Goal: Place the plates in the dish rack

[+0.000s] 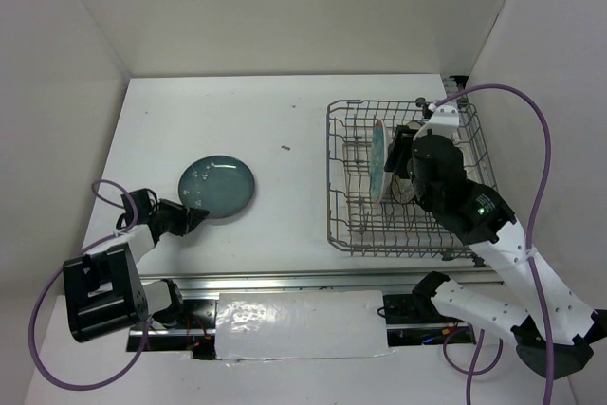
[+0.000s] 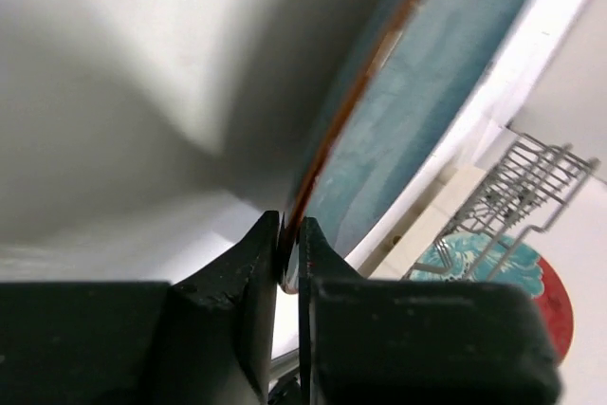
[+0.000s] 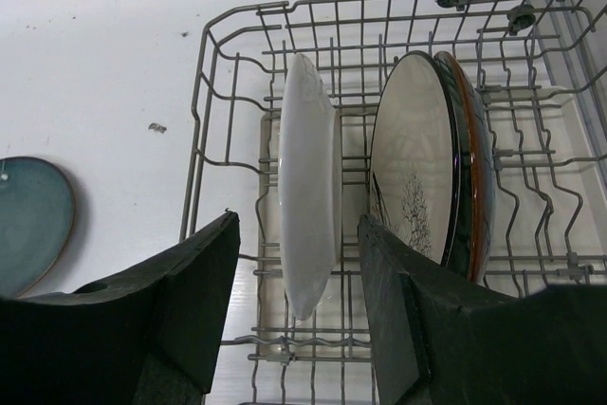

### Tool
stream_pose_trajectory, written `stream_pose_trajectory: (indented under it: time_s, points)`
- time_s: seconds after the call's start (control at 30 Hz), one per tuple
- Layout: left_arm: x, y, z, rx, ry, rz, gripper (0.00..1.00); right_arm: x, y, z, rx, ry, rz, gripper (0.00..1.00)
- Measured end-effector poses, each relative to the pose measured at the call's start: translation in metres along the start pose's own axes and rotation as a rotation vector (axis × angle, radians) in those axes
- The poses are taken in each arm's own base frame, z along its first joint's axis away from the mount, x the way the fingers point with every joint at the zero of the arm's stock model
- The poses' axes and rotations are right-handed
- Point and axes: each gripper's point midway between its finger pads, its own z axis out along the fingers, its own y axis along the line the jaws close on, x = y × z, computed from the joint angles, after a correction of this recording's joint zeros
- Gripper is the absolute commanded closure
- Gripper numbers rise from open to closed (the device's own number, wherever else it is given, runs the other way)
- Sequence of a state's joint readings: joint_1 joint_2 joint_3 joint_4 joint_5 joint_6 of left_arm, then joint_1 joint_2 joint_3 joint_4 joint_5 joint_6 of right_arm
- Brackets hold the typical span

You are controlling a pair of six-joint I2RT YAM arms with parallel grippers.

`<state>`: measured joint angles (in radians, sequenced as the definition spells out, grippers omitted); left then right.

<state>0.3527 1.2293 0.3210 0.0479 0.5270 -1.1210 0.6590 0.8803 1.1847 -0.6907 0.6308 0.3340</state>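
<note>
A dark teal plate (image 1: 217, 186) lies on the table at the left. My left gripper (image 1: 193, 218) is shut on its near-left rim; the left wrist view shows the jaws (image 2: 289, 255) pinching the brown-edged rim of the teal plate (image 2: 417, 73). The dish rack (image 1: 346, 234) stands at the right. Three plates stand upright in it: one with a pale back (image 3: 308, 196) and a turquoise face (image 1: 380, 158), a cream plate with a dark drawing (image 3: 413, 168), and a dark teal plate (image 3: 471, 158). My right gripper (image 3: 299, 305) is open above the rack, its fingers either side of the pale-backed plate, apart from it.
White walls enclose the table on the left, back and right. A small dark speck (image 1: 286, 147) lies on the table between the plate and the rack. The rack's raised wire sides (image 3: 204, 73) and upright tines are below the right gripper.
</note>
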Motion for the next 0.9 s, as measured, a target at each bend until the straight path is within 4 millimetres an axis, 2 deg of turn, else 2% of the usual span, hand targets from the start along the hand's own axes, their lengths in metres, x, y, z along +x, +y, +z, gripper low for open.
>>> stream_pose_trajectory:
  time_s: [0.07,0.1,0.3,0.43,0.57,0.7,0.8,0.9]
  points:
    - [-0.003,-0.008,-0.001,0.029,-0.009,0.022,0.99,0.000,0.000,0.000,0.000,0.001,0.002,0.40]
    - [-0.004,-0.011,-0.002,0.038,-0.015,0.039,1.00,0.000,0.000,0.000,-0.002,0.001,0.002,0.40]
    - [-0.011,-0.031,-0.011,0.069,-0.035,0.137,1.00,0.002,0.009,0.000,-0.035,0.018,-0.008,0.38]
    - [-0.017,-0.047,-0.016,0.056,-0.014,0.226,1.00,-0.008,0.024,-0.002,-0.099,0.028,-0.023,0.35]
    - [-0.023,-0.070,-0.022,0.078,0.010,0.312,1.00,-0.035,0.053,-0.008,-0.220,0.020,-0.031,0.35]
    - [-0.024,-0.099,-0.035,0.134,0.029,0.404,1.00,-0.057,0.094,-0.015,-0.378,0.029,-0.051,0.35]
    - [-0.023,-0.124,-0.048,0.188,0.047,0.487,1.00,-0.062,0.128,-0.017,-0.497,0.059,-0.087,0.31]
    - [-0.019,-0.145,-0.061,0.243,0.071,0.562,1.00,-0.052,0.164,-0.014,-0.605,0.119,-0.133,0.28]
